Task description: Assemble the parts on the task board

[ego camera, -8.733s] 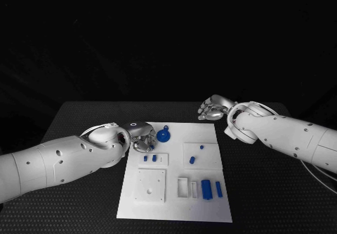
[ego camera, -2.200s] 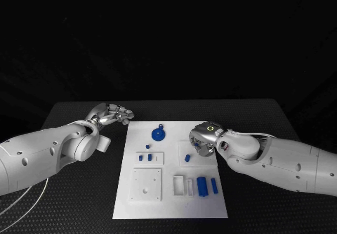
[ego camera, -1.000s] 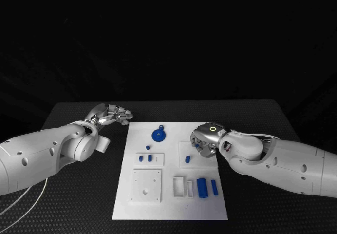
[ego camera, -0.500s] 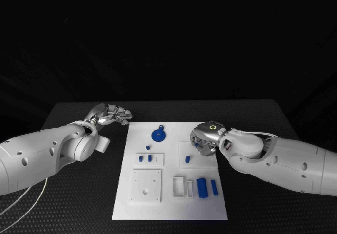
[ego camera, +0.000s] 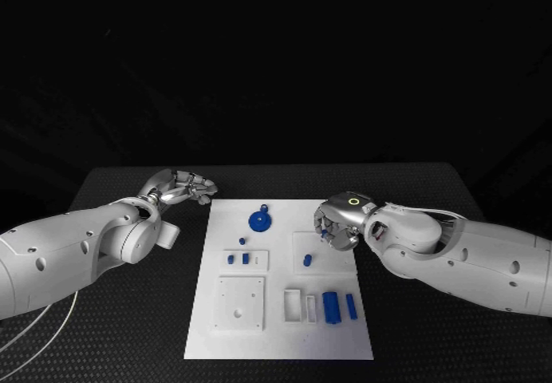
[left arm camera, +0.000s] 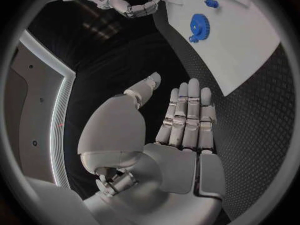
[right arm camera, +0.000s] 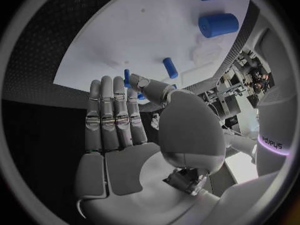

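The task board (ego camera: pixel 281 279) lies in the middle of the table (ego camera: pixel 426 319). A round blue gear (ego camera: pixel 261 220) sits near the board's far edge, a short blue peg (ego camera: pixel 307 259) lies on a raised square beside the board's middle, and 2 blue bars (ego camera: pixel 331 306) rest near its front edge.

The right hand (ego camera: pixel 341 227) hovers just beyond that peg, fingers curled, holding another small blue peg. The left hand (ego camera: pixel 181 188) waits off the board's far left corner, empty, fingers extended.

Risk: the held peg could tip if the fingers hold it off-centre.

Compared with 0.5 s ago, the right hand has drawn slightly back from the lying peg; the left hand stays put.
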